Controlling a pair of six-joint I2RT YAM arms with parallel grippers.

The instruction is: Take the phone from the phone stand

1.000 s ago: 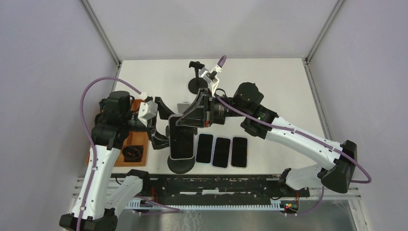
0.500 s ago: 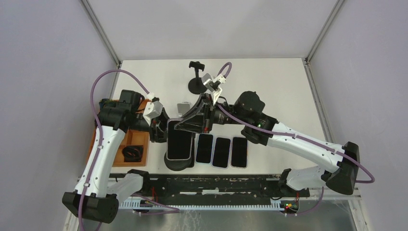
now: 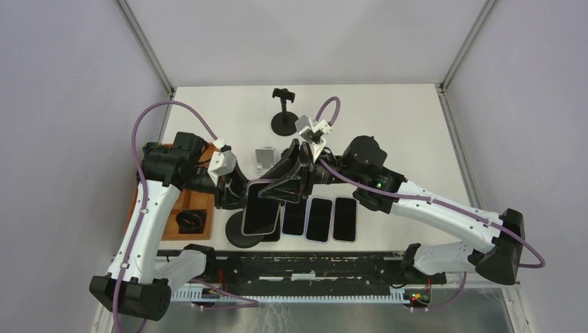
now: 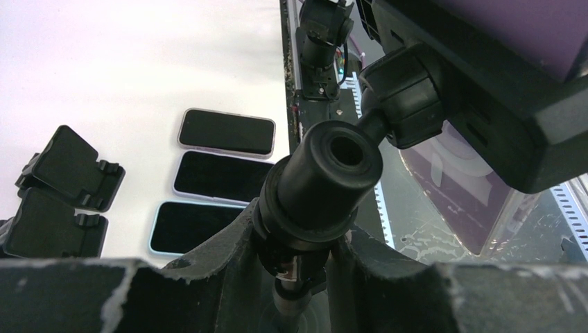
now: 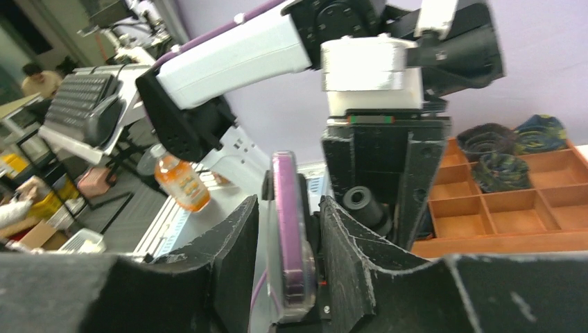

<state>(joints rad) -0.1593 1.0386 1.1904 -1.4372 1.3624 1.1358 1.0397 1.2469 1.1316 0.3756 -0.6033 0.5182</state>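
The phone (image 3: 261, 216), in a purple case, sits tilted in the clamp of the black phone stand (image 3: 239, 238) near the table's front edge. My left gripper (image 3: 232, 198) is shut on the stand's upright post; the left wrist view shows its fingers (image 4: 229, 250) pressed on both sides of the stem below the stand's knob (image 4: 333, 173), with the phone's purple back (image 4: 457, 180) to the right. My right gripper (image 3: 281, 191) straddles the phone's top edge. In the right wrist view the phone (image 5: 288, 243) stands edge-on between my right gripper (image 5: 288, 211), with a gap on the left side.
Three phones (image 3: 320, 219) lie flat in a row right of the stand. A second black stand (image 3: 283, 114) is at the back. A small grey holder (image 3: 263, 156) is behind the grippers. A wooden tray (image 3: 197, 201) sits at the left edge.
My left gripper moved in and shut on the stand's post. The stand's base slid left and the phone tilted. My right jaws widened around the phone.
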